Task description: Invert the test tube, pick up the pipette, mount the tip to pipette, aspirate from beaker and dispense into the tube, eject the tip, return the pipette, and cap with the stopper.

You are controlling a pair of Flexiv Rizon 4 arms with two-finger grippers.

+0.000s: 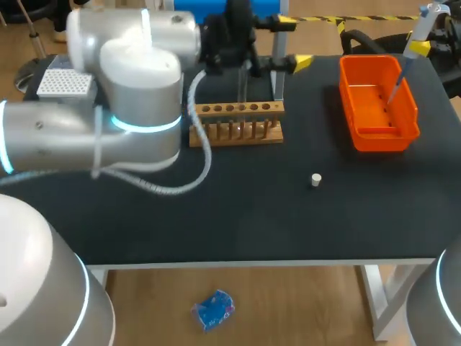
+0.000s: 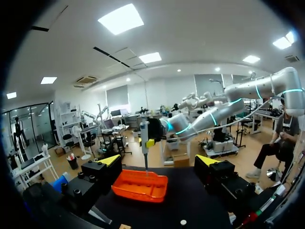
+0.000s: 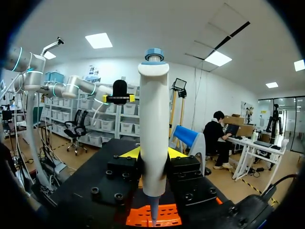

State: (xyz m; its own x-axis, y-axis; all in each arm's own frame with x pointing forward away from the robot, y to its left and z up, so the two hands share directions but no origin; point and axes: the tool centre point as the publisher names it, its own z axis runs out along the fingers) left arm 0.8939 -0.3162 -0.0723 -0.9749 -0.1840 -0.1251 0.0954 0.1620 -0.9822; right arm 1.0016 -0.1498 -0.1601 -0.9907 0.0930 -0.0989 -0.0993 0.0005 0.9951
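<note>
**Bench stock**

Right gripper (image 3: 154,153) is clamping one pipette (image 3: 154,114) over one orange tray (image 1: 378,137), far right. Left gripper (image 2: 158,162) is hanging released above one rack (image 1: 236,133), far side. One stopper (image 1: 315,179) is lying nearer, right of centre.

In the head view the left arm (image 1: 137,122) hides the near edge of the tip box (image 1: 63,83) at the upper left. The right gripper (image 1: 420,48), clamped on the pipette (image 1: 426,21), is mostly cut off by the upper right edge.
</note>
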